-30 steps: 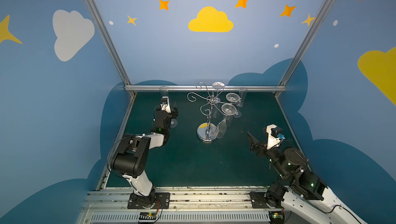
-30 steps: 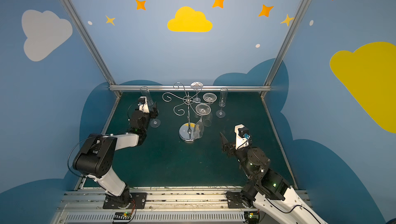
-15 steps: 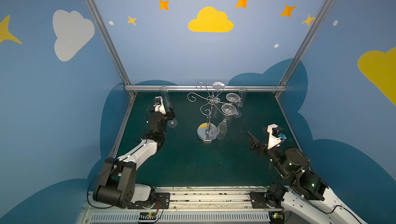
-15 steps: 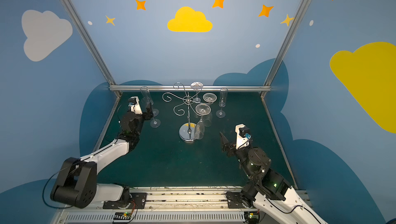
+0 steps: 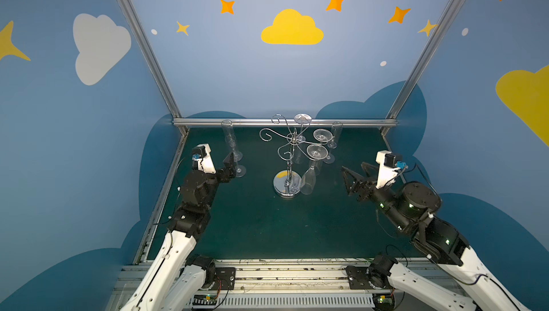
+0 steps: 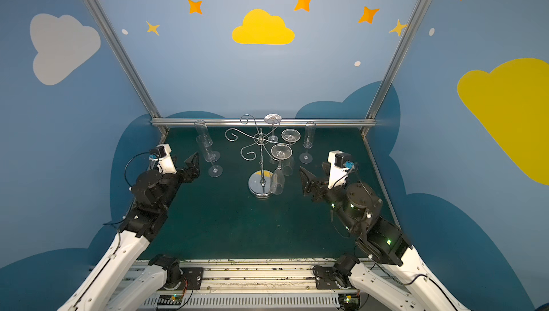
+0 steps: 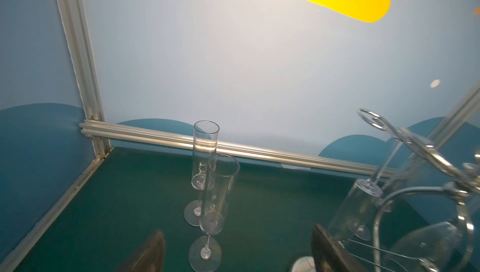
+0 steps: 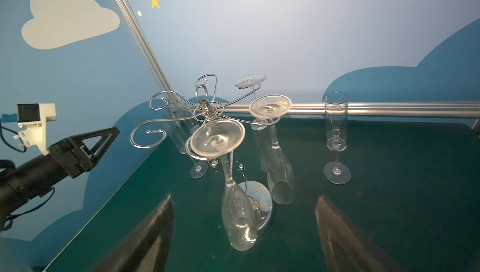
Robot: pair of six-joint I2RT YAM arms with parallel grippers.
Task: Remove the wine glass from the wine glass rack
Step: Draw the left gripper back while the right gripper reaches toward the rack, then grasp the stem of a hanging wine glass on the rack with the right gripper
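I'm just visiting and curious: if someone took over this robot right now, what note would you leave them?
Left gripper: open, empty, close to two standing glasses on the mat.
Right gripper: open, empty, facing the wine glass rack.
Done: three glasses are off the rack; the third standing glass is on the right.
To do: three hanging glasses, upside down on the rack.
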